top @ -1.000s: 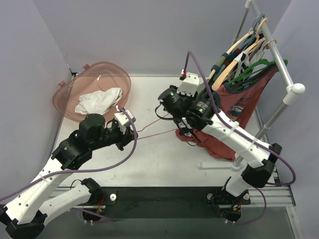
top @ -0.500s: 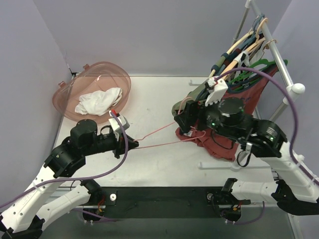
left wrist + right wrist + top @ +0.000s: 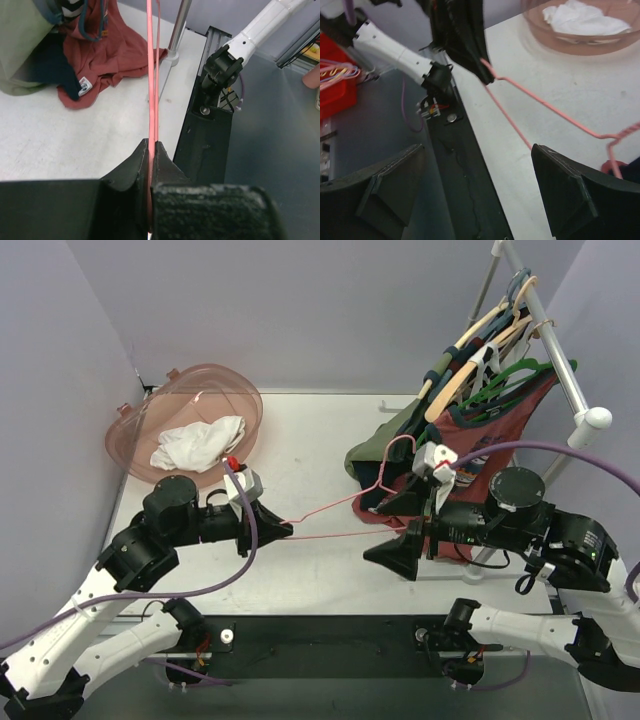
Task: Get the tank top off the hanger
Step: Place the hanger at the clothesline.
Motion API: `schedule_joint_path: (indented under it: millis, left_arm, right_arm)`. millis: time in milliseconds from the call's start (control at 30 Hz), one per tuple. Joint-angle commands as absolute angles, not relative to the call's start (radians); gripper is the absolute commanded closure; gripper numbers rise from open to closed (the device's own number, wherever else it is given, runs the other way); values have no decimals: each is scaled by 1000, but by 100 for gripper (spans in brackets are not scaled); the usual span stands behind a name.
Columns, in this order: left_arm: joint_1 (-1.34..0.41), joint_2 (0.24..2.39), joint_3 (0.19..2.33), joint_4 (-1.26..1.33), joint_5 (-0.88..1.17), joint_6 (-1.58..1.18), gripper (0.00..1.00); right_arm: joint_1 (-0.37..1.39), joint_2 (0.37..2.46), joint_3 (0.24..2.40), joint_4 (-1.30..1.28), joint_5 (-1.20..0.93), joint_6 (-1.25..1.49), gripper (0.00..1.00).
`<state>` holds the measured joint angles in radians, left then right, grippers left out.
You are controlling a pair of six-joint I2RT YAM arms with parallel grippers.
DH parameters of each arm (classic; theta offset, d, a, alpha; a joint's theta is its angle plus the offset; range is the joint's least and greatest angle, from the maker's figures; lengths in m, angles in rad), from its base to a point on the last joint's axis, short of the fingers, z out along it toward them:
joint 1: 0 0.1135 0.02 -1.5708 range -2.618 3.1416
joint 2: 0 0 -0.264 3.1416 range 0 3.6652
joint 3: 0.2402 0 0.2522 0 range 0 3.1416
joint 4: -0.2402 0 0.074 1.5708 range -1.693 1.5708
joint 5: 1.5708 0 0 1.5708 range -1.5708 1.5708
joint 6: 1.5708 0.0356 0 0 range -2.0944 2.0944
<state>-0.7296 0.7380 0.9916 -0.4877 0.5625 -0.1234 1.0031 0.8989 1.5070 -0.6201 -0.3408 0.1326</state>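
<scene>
hanger status from my remote seat: left pincer (image 3: 151,150) is clenched on one corner of the pink wire hanger (image 3: 149,75), and the wire runs from there across the worktop (image 3: 320,440) toward the clothes rack (image 3: 560,380). right pincer (image 3: 392,530) is spread wide with nothing in it, hovering low just in front of the wire's far half

the red tank top (image 3: 115,50) is hanging on the rack with its lower end resting on the worktop, right beside an olive garment (image 3: 22,45) and something dark. the stretch of wire i can see looks bare, so i'd guess the top is basically off, but the hook end sits right at those clothes and i can't tell if it's snagged in the fabric

stuff that worries me:
- if the hook is caught and i pull left, the red top gets dragged, maybe the olive piece too
- the hanger is held at a single corner, so the thin wire could swivel or slip in the clamp once it takes any load
- the open right fingers are close to the wire, so a careless move could hook it and yank it out of the left grip
- the hanging clothes on the rack are near enough to get bumped

pink basin (image 3: 250,400) with a white cloth (image 3: 200,440) sits far left, near my left arm if i swing that way
</scene>
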Motion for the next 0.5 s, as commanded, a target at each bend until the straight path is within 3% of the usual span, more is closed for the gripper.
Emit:
schedule_joint_path:
  millis: [0, 467]
  left_arm:
    - [-758, 804, 1020, -321, 601, -141, 100]
    - [-897, 1109, 1236, -69, 403, -72, 100]
  right_arm:
    - [1035, 847, 1430, -607, -554, 89, 10]
    - [1172, 732, 1180, -660, -620, 123, 10]
